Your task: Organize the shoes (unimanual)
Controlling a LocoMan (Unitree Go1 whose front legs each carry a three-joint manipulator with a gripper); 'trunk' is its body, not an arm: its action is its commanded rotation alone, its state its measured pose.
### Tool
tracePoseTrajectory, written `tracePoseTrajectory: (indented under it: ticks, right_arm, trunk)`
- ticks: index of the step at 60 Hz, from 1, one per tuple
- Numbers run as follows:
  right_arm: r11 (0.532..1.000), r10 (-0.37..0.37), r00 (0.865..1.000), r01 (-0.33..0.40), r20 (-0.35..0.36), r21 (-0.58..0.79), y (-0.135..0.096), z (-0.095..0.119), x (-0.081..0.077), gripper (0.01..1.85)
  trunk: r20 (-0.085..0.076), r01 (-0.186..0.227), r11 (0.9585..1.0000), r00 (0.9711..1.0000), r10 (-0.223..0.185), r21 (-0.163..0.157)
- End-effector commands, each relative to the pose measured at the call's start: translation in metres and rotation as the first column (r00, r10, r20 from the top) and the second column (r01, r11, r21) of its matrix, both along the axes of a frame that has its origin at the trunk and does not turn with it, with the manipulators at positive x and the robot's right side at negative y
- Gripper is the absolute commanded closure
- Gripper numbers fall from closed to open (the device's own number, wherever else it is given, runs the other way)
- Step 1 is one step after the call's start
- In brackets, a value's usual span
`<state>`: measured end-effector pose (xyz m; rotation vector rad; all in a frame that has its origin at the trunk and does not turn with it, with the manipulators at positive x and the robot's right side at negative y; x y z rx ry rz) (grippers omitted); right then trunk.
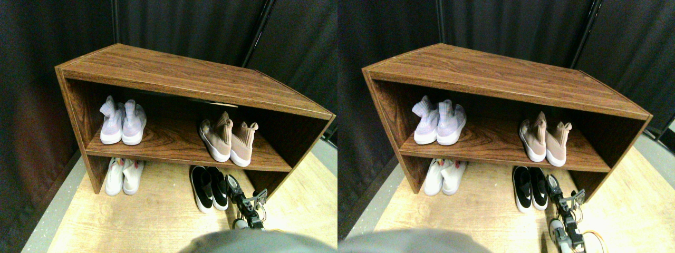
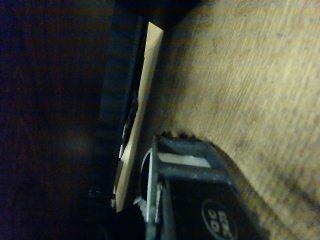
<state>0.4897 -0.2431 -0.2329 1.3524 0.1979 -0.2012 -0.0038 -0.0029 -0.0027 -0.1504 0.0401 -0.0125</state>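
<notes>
While the right hand (image 1: pixel 233 185) sits low on the floor (image 1: pixel 158 221) at the lower right of the shoe rack (image 1: pixel 174 74), the black pair (image 1: pixel 209 188) lies just to its left, touching or very nearly so; I can't separate them at this size. That's the relation to watch: the nearer black shoe runs toe-toward-the-camera, heel back under the rack, and the hand lies alongside that long axis rather than across it. Any push or grip, I'd judge, has to come sideways, leftward, into the shoe's flank.

Everything else looks tidy. The lavender pair (image 1: pixel 122 122) stands on the left of the middle shelf (image 1: pixel 174 142), the pinkish-beige pair (image 1: pixel 231 141) on its right, slightly splayed. The white pair (image 1: pixel 123 176) sits on the floor under the left side, well apart from the hand.

Over to the wrist view, and it gives what the wide pair doesn't: a dark jaw frame (image 2: pixel 190 195) close above the pale wood floor (image 2: pixel 260 90), with a pale strip of board edge (image 2: pixel 142 110) against deep shadow. No shoe shows there clearly. Whether the hand is spread or closed, I can't tell from either view.
</notes>
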Motion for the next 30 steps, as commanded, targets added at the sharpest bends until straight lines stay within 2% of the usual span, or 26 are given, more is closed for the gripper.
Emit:
tracePoseTrajectory:
  ticks: [1, 9, 21, 30]
  right_arm:
    - [1.000, 0.001, 1.000, -0.001, 0.028, 0.005, 0.004, 0.008, 0.000, 1.80]
    - [0.999, 0.032, 0.998, -0.031, 0.045, -0.019, 0.006, 0.004, -0.001, 1.80]
    - [0.999, -0.042, 0.999, 0.043, 0.027, -0.018, 0.000, 0.006, -0.003, 1.80]
    - [0.997, -0.051, 0.997, 0.055, 0.058, -0.062, -0.008, 0.017, -0.001, 1.80]
  trunk:
    - [-0.027, -0.008, 0.9999, 0.9996, 0.008, -0.012]
    - [-0.033, -0.009, 0.9999, 0.9994, 0.009, -0.012]
    - [-0.024, -0.004, 0.9999, 0.9997, 0.003, -0.009]
    - [-0.017, 0.006, 1.0000, 0.9998, -0.006, -0.005]
